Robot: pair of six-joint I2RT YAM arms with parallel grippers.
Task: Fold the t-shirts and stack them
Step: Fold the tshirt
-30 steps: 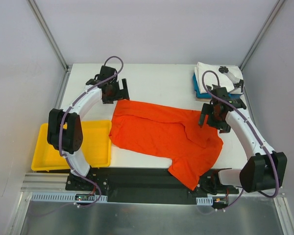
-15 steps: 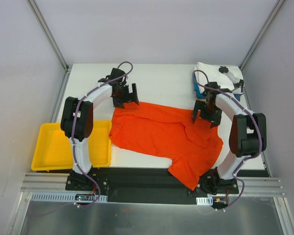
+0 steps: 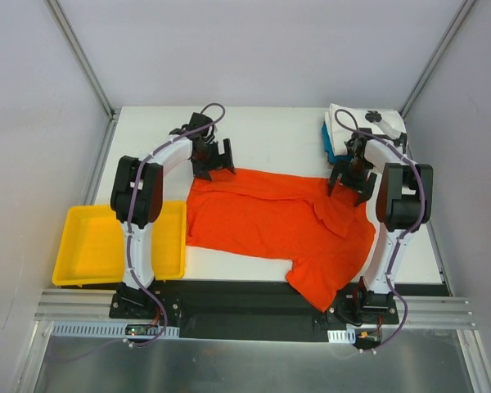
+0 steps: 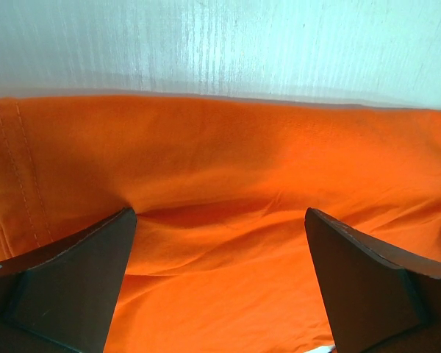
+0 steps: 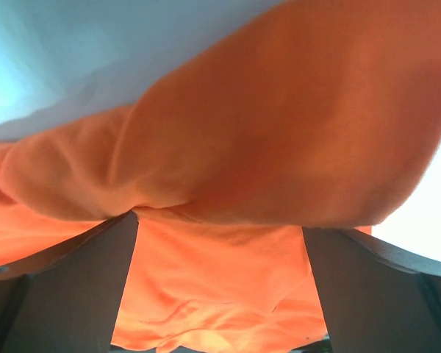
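White walls box in the table (image 3: pixel 262 131), and spread across its middle lies the orange shirt (image 3: pixel 270 221), rumpled, one corner hanging over the near edge toward the right. At the far right corner sit the white shirt (image 3: pixel 353 119) and the teal shirt (image 3: pixel 331 147) under it, already stacked. A yellow tray (image 3: pixel 86 254) sits off the near left corner.

Both arms are at the shirt's far hem. The left fingers (image 3: pixel 213 157) are spread wide, low over the cloth near the far-left end; the wrist view shows the hem (image 4: pixel 220 103) running straight across just beyond the tips, with stitching at the left. The right fingers (image 3: pixel 351 176) are spread too, and between them a lump of orange cloth (image 5: pixel 242 132) bulges up close to the camera, not yet pinched as far as I can tell.

This fabric looks light, limp and creasy, so it should drag and bunch rather than slide flat. My read: best hold is right on the stitched hem at the two far corners, pinching both layers, then lifting evenly to keep the fold square.
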